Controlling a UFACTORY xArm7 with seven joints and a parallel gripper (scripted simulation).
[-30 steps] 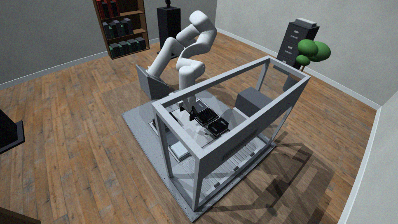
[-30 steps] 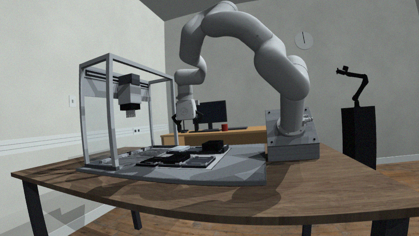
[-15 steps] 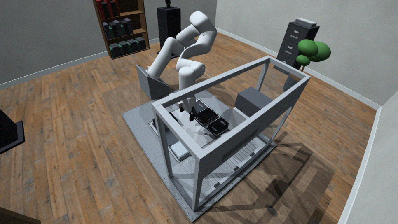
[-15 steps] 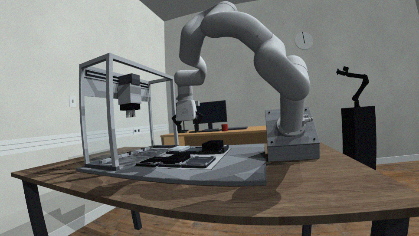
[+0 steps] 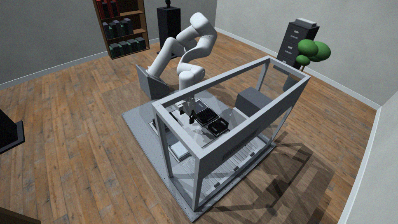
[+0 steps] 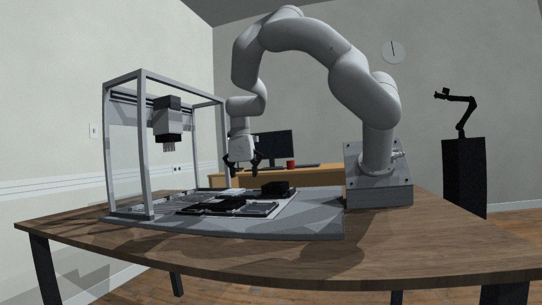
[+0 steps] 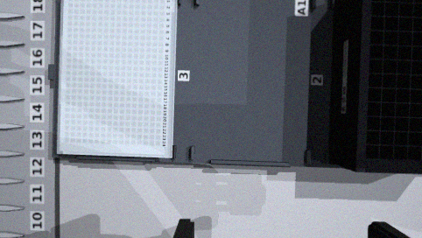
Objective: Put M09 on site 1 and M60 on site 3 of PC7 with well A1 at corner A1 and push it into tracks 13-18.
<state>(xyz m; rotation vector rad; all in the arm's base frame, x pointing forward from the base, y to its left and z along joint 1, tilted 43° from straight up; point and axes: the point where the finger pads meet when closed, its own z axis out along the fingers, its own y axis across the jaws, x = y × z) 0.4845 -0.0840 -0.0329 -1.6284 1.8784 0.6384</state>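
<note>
The carrier PC7 [image 7: 228, 83] lies on the apron with its end at the track numbers 13 to 18. The white 384-well plate M60 [image 7: 115, 79] sits on site 3; it also shows in the top view [image 5: 179, 150]. Site 2 [image 7: 236, 57] is bare. The black deep-well block M09 [image 7: 381, 83] stands on site 1, also seen in the exterior view [image 6: 275, 188]. The dark plate M06 [image 5: 206, 115] lies in the middle nest. My gripper [image 7: 284, 231] [image 6: 242, 168] is open and empty, hanging above the apron beside the carrier's long side.
The instrument frame [image 5: 222, 116] spans the rails [image 5: 222, 166], with a pipetting head [image 6: 166, 121] hanging inside. The nest row [image 6: 227, 207] stands beside the apron, with a dark nest [image 5: 218, 126] past M06. The arm's base block [image 6: 379, 181] stands at the deck's back.
</note>
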